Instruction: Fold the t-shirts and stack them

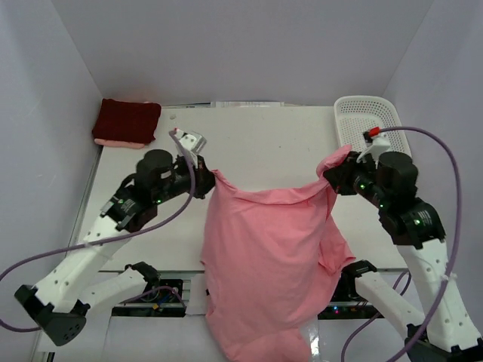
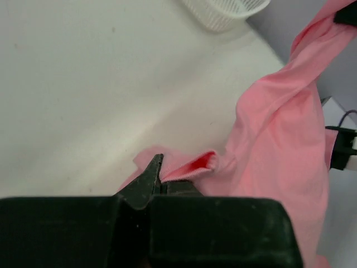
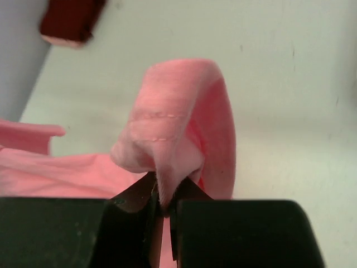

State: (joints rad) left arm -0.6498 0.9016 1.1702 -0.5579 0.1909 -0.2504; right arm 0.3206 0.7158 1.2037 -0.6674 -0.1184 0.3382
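Left gripper point(image 1: 204, 178) is clamped shut on one upper corner of the pink t-shirt point(image 1: 264, 256); the left wrist view shows the jaws pinching a rolled bit of hem. Right gripper point(image 1: 330, 172) is also shut on the opposite upper corner, with a bunched fold sticking up out of its jaws.

Key relation: the shirt is strung between the two grippers, and its top edge runs left to right and sags in the middle. The body hangs from that edge toward the near side of the table point(image 1: 256, 139), so its long axis runs far to near. The lower part drapes past the table's front edge, between the arm bases. Each arm is at its own corner, neither nearer than the other.

Folded maroon t-shirt point(image 1: 127, 121) sits in the far left corner, well apart from the pink one and closer to the left arm. White basket point(image 1: 367, 119) is in the far right corner, just beyond the right gripper.

Pose: both arms reach forward with elbows bent and wrists turned inward, facing each other across the shirt. The cloth looks held up off the surface, probably about to be laid flat for folding.
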